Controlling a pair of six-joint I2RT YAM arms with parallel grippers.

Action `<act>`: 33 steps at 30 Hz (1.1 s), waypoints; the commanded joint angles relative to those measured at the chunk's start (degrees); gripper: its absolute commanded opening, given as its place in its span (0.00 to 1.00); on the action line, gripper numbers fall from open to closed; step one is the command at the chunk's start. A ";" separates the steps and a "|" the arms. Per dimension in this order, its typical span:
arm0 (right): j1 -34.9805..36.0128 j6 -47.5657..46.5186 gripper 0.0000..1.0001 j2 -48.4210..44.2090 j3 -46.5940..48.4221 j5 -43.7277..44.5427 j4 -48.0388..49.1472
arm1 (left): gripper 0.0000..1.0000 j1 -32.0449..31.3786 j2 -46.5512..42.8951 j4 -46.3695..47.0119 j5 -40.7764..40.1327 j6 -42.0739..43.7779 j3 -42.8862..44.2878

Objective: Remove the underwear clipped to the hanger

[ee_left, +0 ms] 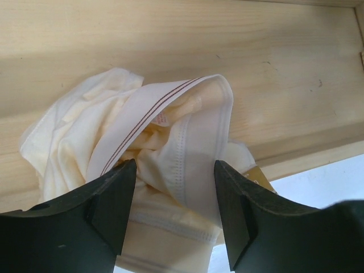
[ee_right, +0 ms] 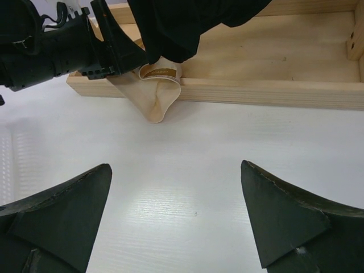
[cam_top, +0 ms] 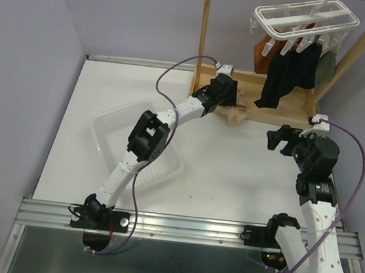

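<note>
The white hanger [cam_top: 308, 19] hangs from the wooden stand at the top right. Black underwear [cam_top: 287, 74], rust-orange underwear [cam_top: 263, 53] and grey underwear [cam_top: 329, 63] hang clipped under it. The cream-beige underwear [cam_top: 239, 114] lies crumpled over the front edge of the stand's base, off the hanger. It also shows in the left wrist view [ee_left: 170, 136] and the right wrist view [ee_right: 154, 96]. My left gripper [cam_top: 232, 97] [ee_left: 175, 170] is open, one finger on each side of the cream cloth. My right gripper [cam_top: 280, 138] [ee_right: 176, 166] is open and empty above the white table.
A clear plastic basket [cam_top: 135, 145] sits on the table at the left, under my left arm. The wooden stand's base board [cam_top: 291, 108] and upright posts [cam_top: 203, 27] stand at the back right. The black underwear's hem [ee_right: 182, 23] hangs above the base.
</note>
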 commanded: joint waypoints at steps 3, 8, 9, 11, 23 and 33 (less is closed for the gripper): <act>-0.67 1.46 1.00 -0.38 -0.09 -1.58 2.39 | 0.54 -1.15 1.86 -1.28 -1.59 3.26 6.63; -1.02 1.64 1.00 -0.29 0.43 -1.85 2.39 | 0.20 -1.24 2.04 0.83 -0.97 3.87 6.90; -1.11 1.81 1.00 -0.29 0.61 -1.93 2.39 | 0.10 -1.24 1.87 1.26 -0.88 3.96 6.90; -1.20 1.82 1.00 -0.29 0.96 -2.11 2.39 | 0.00 -1.24 0.47 1.97 -0.53 4.84 6.90; -1.37 -3.28 1.00 -1.43 1.75 -5.36 2.12 | 0.00 -1.24 -32.83 13.48 -0.97 12.48 -16.99; -1.64 -6.62 1.00 0.59 4.30 -5.88 2.30 | 0.00 -1.06 -57.01 12.00 -5.89 16.71 -28.97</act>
